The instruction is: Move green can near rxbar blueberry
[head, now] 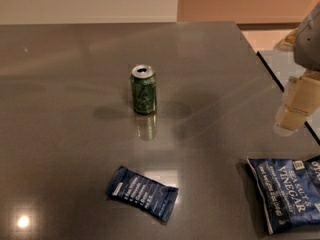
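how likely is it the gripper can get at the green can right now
Probably yes. The gripper hangs at the right edge; the green can stands upright alone mid-table with bare tabletop between them. The rxbar blueberry and chip bag lie nearer the camera, off that path.

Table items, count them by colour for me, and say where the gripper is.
Green: 1, the green can
Blue: 2, the rxbar blueberry and the vinegar chip bag
Total: 3
The gripper hangs at the right side of the table, apart from all three.
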### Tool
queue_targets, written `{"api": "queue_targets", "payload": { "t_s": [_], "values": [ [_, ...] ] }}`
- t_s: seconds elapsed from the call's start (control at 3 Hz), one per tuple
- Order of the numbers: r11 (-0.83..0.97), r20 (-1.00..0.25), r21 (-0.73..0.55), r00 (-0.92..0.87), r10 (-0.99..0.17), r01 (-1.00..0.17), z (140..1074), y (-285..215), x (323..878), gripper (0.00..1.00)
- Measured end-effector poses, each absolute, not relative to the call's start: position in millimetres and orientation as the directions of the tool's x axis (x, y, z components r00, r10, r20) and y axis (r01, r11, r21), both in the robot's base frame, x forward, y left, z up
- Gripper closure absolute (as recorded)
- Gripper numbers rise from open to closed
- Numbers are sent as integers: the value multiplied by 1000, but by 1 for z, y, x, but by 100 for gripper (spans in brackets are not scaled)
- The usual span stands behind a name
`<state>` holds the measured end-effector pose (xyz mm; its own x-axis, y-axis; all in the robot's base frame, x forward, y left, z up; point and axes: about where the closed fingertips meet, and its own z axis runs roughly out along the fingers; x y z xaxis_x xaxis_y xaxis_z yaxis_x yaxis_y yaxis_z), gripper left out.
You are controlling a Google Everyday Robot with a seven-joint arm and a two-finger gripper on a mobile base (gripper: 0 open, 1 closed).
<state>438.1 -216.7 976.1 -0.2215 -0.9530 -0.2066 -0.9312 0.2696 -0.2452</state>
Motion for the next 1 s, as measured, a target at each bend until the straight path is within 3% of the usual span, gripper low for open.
{"api": "queue_targets", "payload": {
  "t_s": [0.33, 1.0],
  "values": [
    [270, -207, -246, -221, -953, -931, 976, -217, 438, 0],
    [283, -352, -252, -185, -918, -925, 964, -170, 481, 0]
  ]
}}
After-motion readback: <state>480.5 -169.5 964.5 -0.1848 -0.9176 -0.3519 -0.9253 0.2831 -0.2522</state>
